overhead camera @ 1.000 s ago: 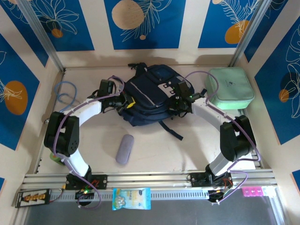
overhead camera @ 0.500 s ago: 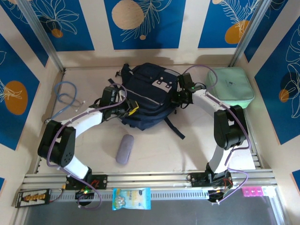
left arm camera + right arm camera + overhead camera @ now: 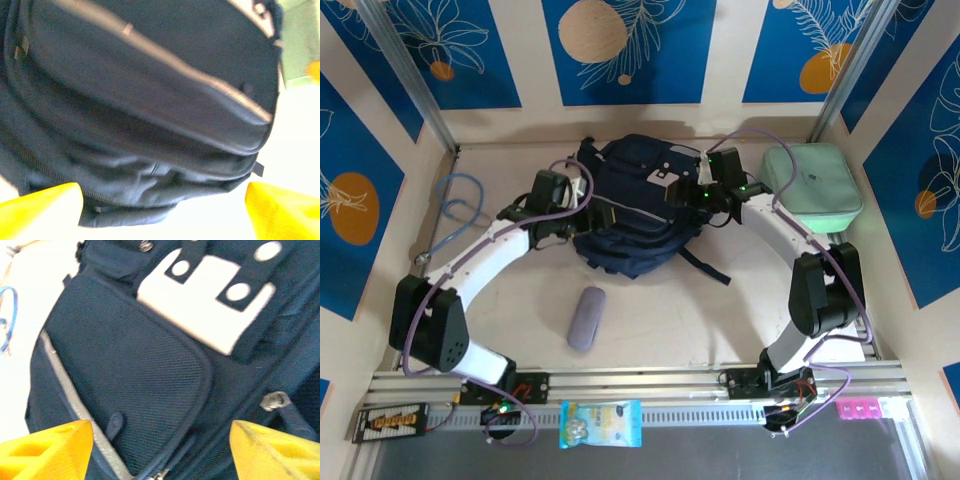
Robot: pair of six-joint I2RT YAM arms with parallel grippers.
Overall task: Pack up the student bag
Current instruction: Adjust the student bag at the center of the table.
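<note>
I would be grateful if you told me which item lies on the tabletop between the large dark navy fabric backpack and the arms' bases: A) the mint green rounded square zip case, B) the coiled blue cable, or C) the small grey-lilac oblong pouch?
C: the top view shows the small grey-lilac oblong pouch lying on the near side of the dark navy fabric backpack, whereas the mint green zip case sits to its right and the coiled blue cable to its left.

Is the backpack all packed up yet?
Not yet. Done: nothing looks packed. In hand: nothing; the left hand and right hand are open beside the student bag. To do: the grey pouch, mint case, blue cable and snack packet lie outside it.
</note>
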